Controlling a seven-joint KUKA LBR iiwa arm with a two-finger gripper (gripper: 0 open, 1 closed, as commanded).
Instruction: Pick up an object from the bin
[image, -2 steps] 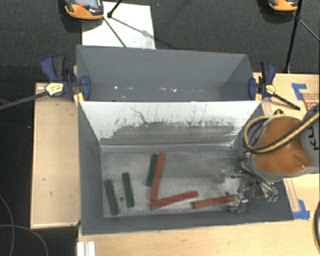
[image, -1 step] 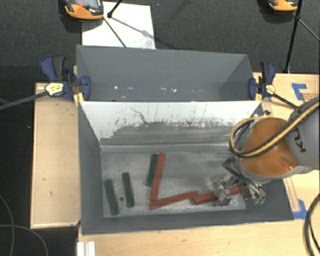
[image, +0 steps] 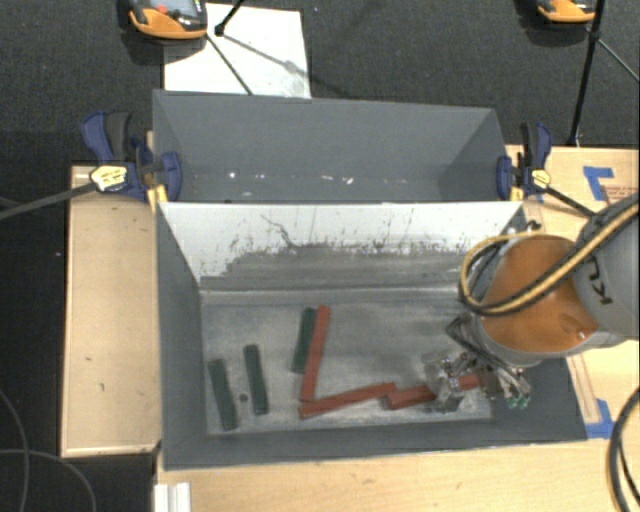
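My gripper (image: 452, 386) is low in the bin's front right corner, under the orange wrist cover. It sits right at the right end of a short red stick (image: 410, 398) lying flat on the floor. A longer red stick (image: 348, 399) continues leftward from it along the front. Another red stick (image: 316, 352) runs up from that one's left end, forming an L. A dark green stick (image: 303, 340) lies against its upper left side.
Two more dark green sticks (image: 255, 379) (image: 221, 394) lie side by side at the front left. The bin's right wall and front wall stand close to the gripper. The arm comes in from the right.
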